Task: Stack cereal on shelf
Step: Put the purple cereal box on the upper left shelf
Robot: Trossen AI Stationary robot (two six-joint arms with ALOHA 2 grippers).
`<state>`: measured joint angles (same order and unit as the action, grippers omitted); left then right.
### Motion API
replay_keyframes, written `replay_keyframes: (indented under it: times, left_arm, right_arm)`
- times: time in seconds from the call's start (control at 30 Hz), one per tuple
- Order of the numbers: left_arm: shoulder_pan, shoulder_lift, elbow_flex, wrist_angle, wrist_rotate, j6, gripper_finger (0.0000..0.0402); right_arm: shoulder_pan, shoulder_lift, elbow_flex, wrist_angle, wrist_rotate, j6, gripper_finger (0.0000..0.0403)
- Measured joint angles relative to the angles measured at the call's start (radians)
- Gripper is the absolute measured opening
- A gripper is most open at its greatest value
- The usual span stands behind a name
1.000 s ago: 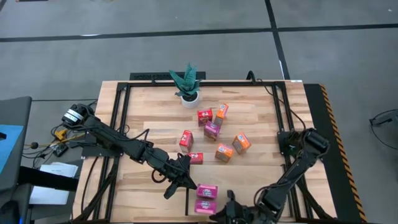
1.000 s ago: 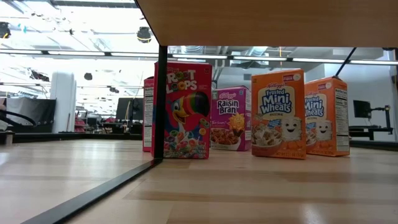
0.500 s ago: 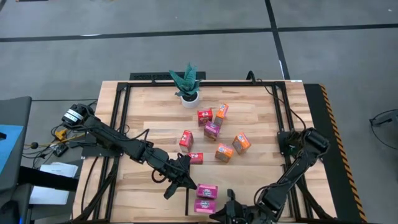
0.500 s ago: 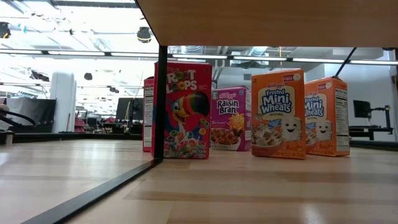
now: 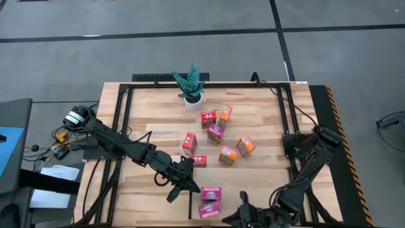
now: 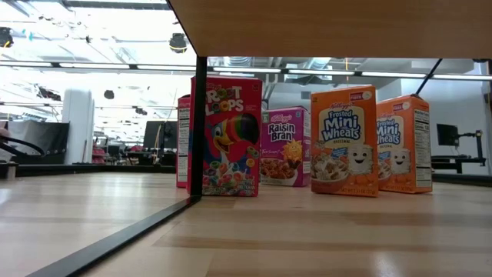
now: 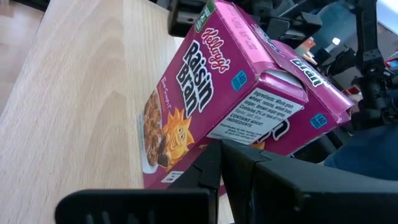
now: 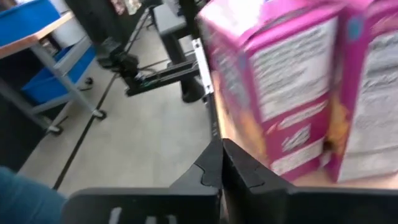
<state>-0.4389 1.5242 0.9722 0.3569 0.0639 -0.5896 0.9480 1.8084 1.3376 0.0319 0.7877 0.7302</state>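
3 magenta boxes [image 5: 210,194], 3 orange boxes [image 5: 246,145], 3 red boxes [image 5: 208,118], 1 plant [image 5: 190,83]

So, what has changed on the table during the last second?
The nearer purple box turned askew, and the right arm moved: its pincer slid a little rightward along the near edge, away from the two purple boxes, shut and empty. The left pincer stayed shut beside them; the other boxes and plant kept their places.

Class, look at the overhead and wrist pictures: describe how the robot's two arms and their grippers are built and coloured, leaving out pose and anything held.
Both arms are black, jointed links. The left arm has a round silver-and-black base joint with loose cables beside it; the right arm looks the same in build. The left gripper and right gripper each end in two matte black, angular fingers.
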Motion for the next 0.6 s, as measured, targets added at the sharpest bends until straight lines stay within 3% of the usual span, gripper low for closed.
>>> replay_keyframes:
  times: [0.2,0.3,0.47,0.6]
  left_arm:
    - [-0.002,-0.006,0.000,-0.026,0.035,-0.068,0.0000]
    - [-0.023,-0.053,0.000,-0.142,0.027,-0.120,0.0000]
    - [-0.095,-0.186,0.000,-0.404,-0.198,-0.170,0.0000]
    - [-0.228,-0.215,0.000,-0.334,-0.423,-0.191,0.0000]
  right_arm:
    - [0.007,0.013,-0.001,-0.017,-0.044,0.020,0.0024]
    - [0.006,0.010,0.000,-0.020,-0.043,0.021,0.0014]
    - [0.015,0.010,0.000,-0.026,-0.036,0.022,0.0020]
    - [0.009,0.010,0.000,-0.032,-0.033,0.021,0.0031]
